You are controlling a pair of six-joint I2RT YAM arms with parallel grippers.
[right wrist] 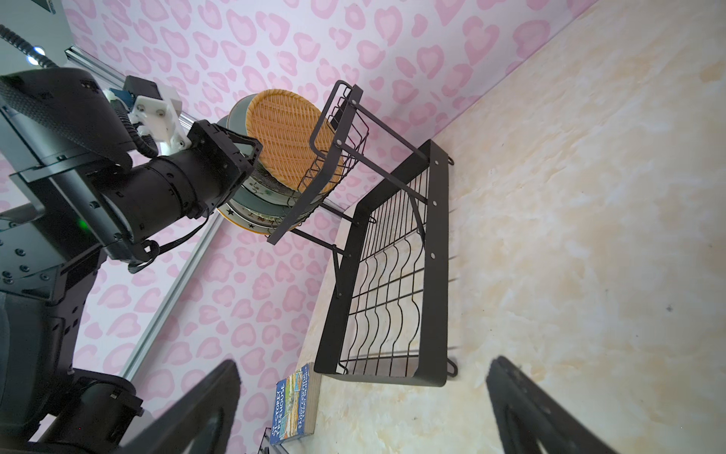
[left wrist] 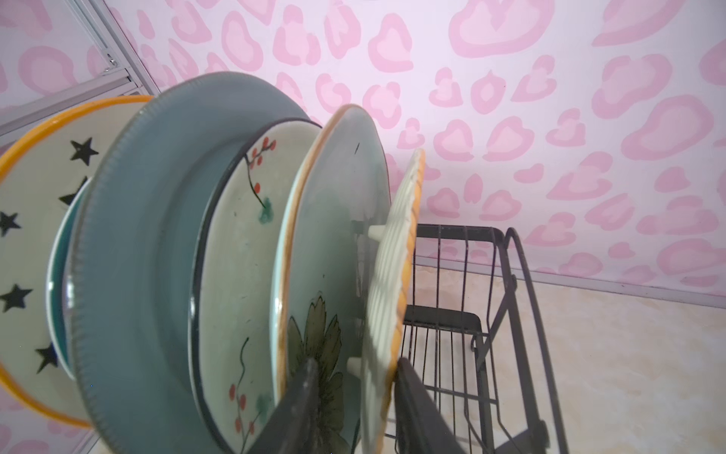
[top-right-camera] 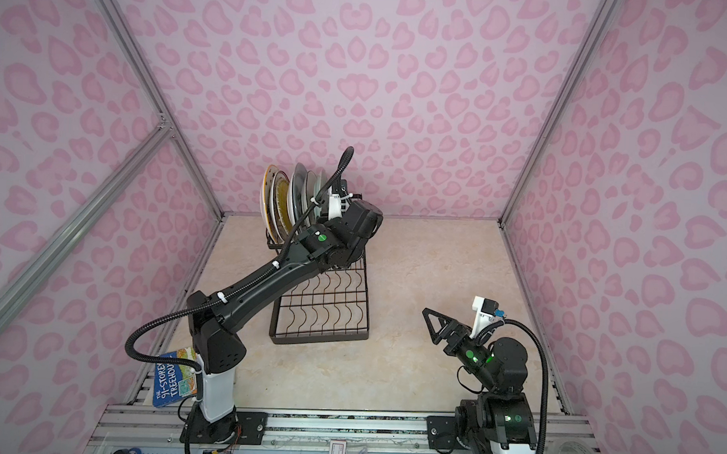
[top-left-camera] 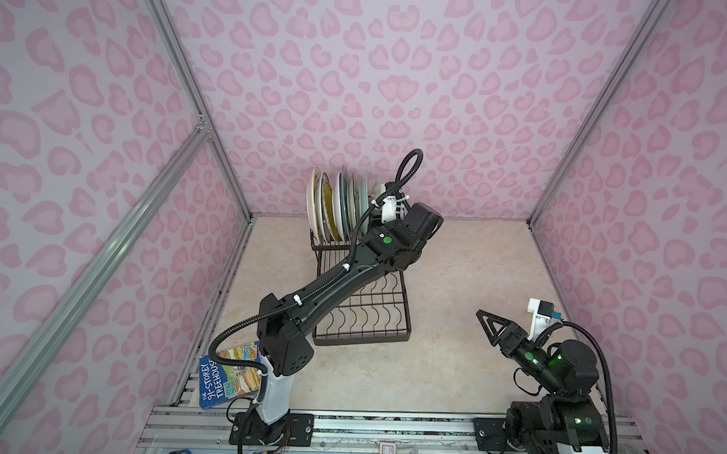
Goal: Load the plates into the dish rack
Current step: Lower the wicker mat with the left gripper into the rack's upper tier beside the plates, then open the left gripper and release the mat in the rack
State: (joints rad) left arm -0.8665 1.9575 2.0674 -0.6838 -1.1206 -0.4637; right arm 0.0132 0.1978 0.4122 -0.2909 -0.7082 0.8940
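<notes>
We see a black wire dish rack (top-left-camera: 360, 342) on a pale marbled table (top-left-camera: 456, 260), inside walls patterned in pink. The plates (top-left-camera: 337, 206) stand on edge, packed face to face, in the rack's raised basket tier (left wrist: 463, 243) at the far end. The long lower tray (right wrist: 436, 275), with its wavy dividers, holds nothing.

The left gripper (left wrist: 357, 359) reaches into that tier from the near side. Its two fingers straddle the rim of the end plate, a yellow-orange woven-look plate (left wrist: 396, 283). The jaws are narrowly parted, and a gap shows between one finger and the rim, so we judge the plate loosed rather than clamped. The plate's face runs parallel to the fingers, so we judge that a withdrawal should run straight back along that plane. A sideways pull could tip the row.

The right gripper (top-left-camera: 485, 319) hovers near its own base, jaws wide and empty, well apart from the rack. A blue paperback book (top-left-camera: 230, 373) leans beside the left arm's base. We find no plate lying on the table, so loading looks at or near its end.
</notes>
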